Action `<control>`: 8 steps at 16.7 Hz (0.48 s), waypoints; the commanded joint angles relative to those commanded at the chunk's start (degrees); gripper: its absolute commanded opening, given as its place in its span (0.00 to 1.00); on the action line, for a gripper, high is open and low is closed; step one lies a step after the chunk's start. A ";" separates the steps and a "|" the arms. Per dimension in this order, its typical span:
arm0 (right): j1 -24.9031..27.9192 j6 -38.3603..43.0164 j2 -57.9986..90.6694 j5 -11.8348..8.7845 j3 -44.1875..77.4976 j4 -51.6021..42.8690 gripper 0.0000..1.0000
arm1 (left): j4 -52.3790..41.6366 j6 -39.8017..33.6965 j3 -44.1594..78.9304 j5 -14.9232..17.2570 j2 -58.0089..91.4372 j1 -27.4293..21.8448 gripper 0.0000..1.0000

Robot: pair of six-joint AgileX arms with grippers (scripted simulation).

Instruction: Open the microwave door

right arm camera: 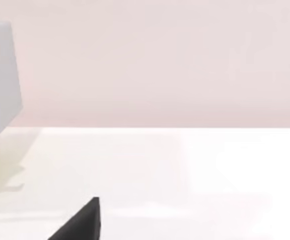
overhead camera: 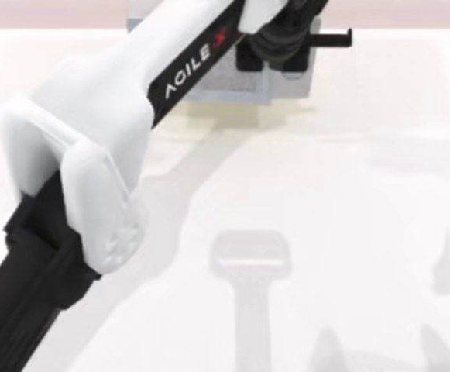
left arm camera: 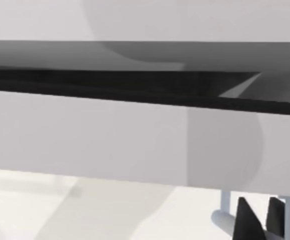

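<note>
Top view: left arm reaches diagonally across the pale surface (overhead camera: 348,201) to the far edge, where the small light-grey boxy microwave (overhead camera: 232,89) sits, mostly hidden under the white forearm. The left tool (overhead camera: 286,46) is a dark cluster right at the box, with a thin black bar sticking out to the right. Can't tell from here whether its fingers are apart or together, or whether they hold anything. The flat grey microwave door isn't separable from the body in this view. Right arm isn't visible, only shadows low on the surface. Left wrist view: camera is tight against a flat grey panel (left arm camera: 110,135) with a dark horizontal gap above it. It could be the door edge with the cavity behind, but I can't confirm. Two dark finger tips (left arm camera: 257,222) show at the frame corner, with a slim pale bar beside them that may be the handle strip; grip state is not readable. Right wrist view: right tool (right arm camera: 82,222) shows only as one dark tip over bare surface, state unknown, parked well clear of the grey box corner (right arm camera: 0,80). My read: the pull should follow the hinge arc, not a straight line. Open surface in front gives swing room, and the box sits close to the far edge.
</note>
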 joint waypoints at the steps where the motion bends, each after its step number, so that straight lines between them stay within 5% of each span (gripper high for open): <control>1: 0.00 0.00 0.00 0.00 0.00 0.00 1.00 | -2.13 -0.49 2.01 0.78 0.65 0.27 0.00; 8: 0.00 0.00 0.00 0.00 0.00 0.00 1.00 | -4.86 -1.14 4.57 1.85 1.50 0.67 0.00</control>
